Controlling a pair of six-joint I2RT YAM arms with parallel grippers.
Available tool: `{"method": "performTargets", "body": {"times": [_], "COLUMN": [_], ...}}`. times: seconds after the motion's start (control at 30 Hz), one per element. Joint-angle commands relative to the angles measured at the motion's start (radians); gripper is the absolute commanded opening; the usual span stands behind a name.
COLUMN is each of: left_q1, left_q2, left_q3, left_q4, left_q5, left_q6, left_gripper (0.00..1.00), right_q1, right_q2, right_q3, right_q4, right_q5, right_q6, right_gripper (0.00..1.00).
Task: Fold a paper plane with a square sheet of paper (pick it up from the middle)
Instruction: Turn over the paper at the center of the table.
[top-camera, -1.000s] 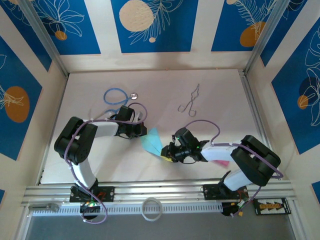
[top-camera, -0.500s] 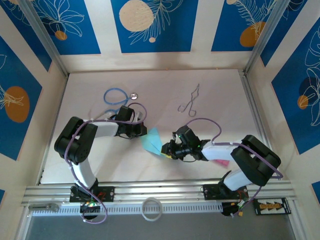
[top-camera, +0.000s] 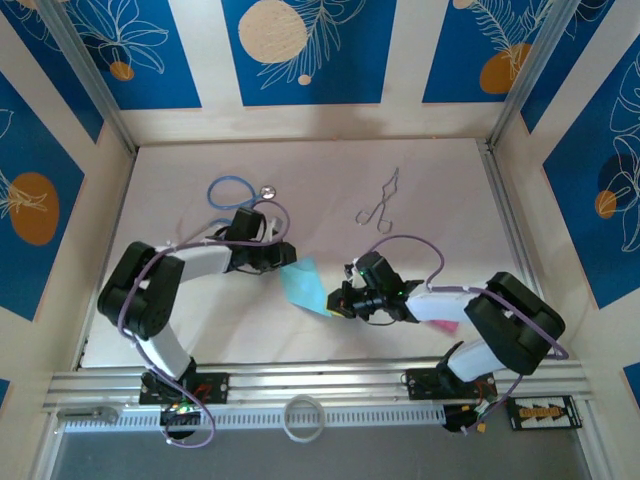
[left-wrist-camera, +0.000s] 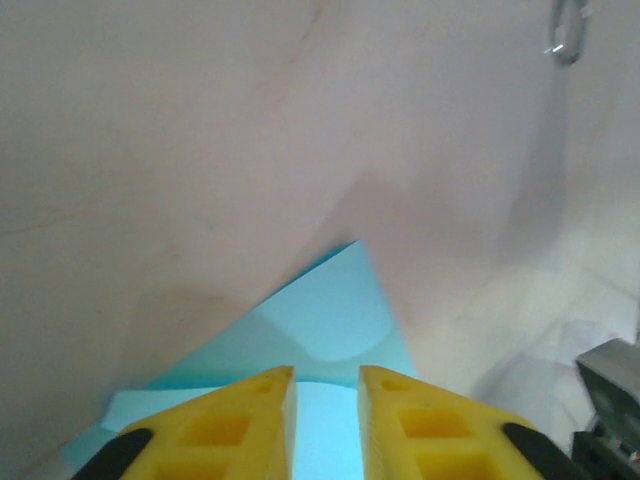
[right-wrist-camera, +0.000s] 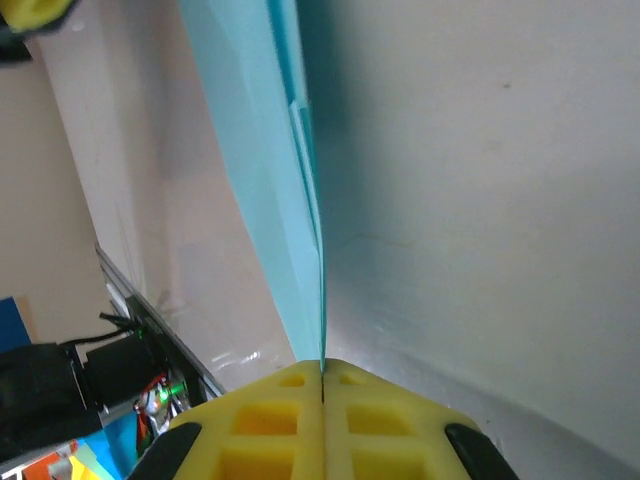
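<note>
- Right gripper was clenched on one edge of the partly folded turquoise paper sheet, its yellow fingers pressed together with no gap.
- Left gripper stood slightly parted over the sheet's far corner, released, with blue paper showing through the gap.
- The sheet sat left of the metal forceps and nearer the arm bases than they were.
- The left gripper was farther left of the forceps than the sheet, the right gripper nearer the bases than the forceps.
</note>
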Motion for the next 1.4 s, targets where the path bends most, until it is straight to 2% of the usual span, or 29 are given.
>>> {"method": "performTargets", "body": {"times": [0.0,0.17,0.37,0.57,0.73,0.83,0.93,1.03,1.17,1.37], "left_q1": [0.011,0.011,0.008,0.011,0.014,0.014,0.019,0.027,0.041,0.064], "left_q2": [-0.095,-0.218,-0.266,-0.272,-0.293,-0.293,-0.302,-0.342,-0.458,-0.563], "left_q3": [0.001,-0.008,0.029,0.074,0.1,0.061,0.029,0.056,-0.049,-0.058], "left_q4": [-0.021,-0.068,-0.133,-0.212,-0.318,-0.25,-0.175,-0.27,-0.249,-0.395], "left_q5": [0.001,-0.054,-0.035,-0.077,-0.125,-0.119,-0.088,-0.102,-0.154,-0.26], "left_q6": [-0.005,0.028,0.107,0.113,0.047,0.025,0.035,0.017,-0.001,0.024], "left_gripper": [0.27,0.33,0.36,0.36,0.35,0.34,0.34,0.34,0.37,0.4], "right_q1": [-0.007,-0.04,-0.055,-0.055,-0.055,-0.035,0.004,0.035,0.11,0.226], "right_q2": [-0.076,-0.192,-0.265,-0.228,-0.18,-0.15,-0.112,-0.048,0.039,0.261], "right_q3": [0.021,0.061,0.216,0.385,0.512,0.559,0.588,0.736,0.848,0.957], "right_q4": [-0.098,-0.284,-0.612,-0.86,-0.983,-1.009,-1.053,-1.246,-1.361,-1.497], "right_q5": [-0.021,0.063,0.24,0.399,0.44,0.473,0.626,0.746,1.028,1.212], "right_q6": [-0.104,-0.205,-0.349,-0.421,-0.43,-0.488,-0.567,-0.546,-0.581,-0.545], "right_gripper": [0.05,0.04,0.04,0.03,0.02,0.02,0.02,0.02,0.01,0.0]}}
